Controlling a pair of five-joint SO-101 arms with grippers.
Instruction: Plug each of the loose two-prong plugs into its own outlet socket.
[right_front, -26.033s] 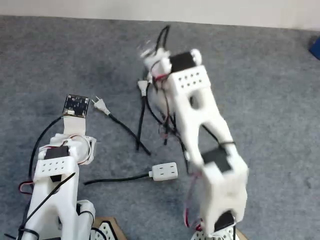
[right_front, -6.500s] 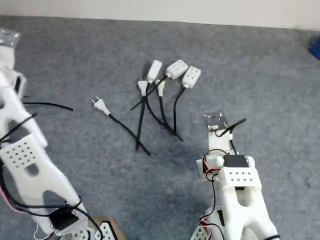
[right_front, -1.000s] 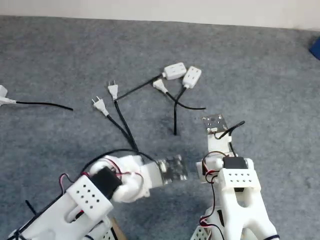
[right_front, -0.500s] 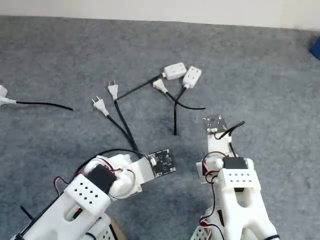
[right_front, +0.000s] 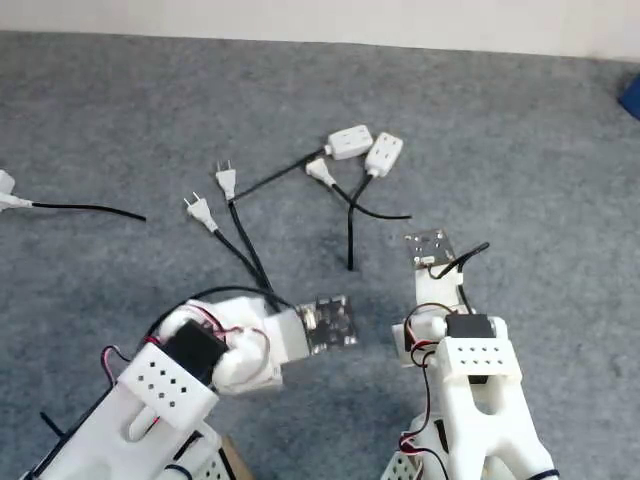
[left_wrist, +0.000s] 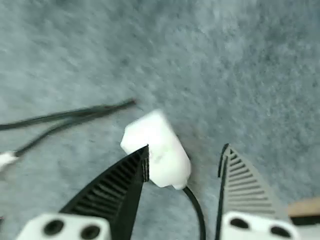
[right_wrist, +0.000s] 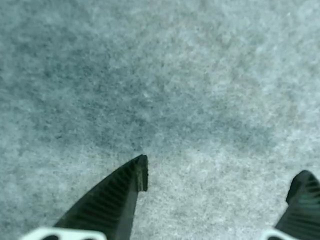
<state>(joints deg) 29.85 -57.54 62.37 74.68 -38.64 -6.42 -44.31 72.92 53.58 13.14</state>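
White outlet socket (left_wrist: 157, 146) lies on the grey surface (left_wrist: 240, 60) within the open left gripper (left_wrist: 184, 149), not clamped. Beside it, the right gripper (right_wrist: 222, 169) hangs wide open, holding nothing.

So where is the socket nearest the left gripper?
In the left wrist view the socket sits between the left gripper's open fingers, close against one of them.

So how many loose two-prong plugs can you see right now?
3: one plug left of centre, a second plug just beside it, a third plug close beside a socket. The left arm may hide others.
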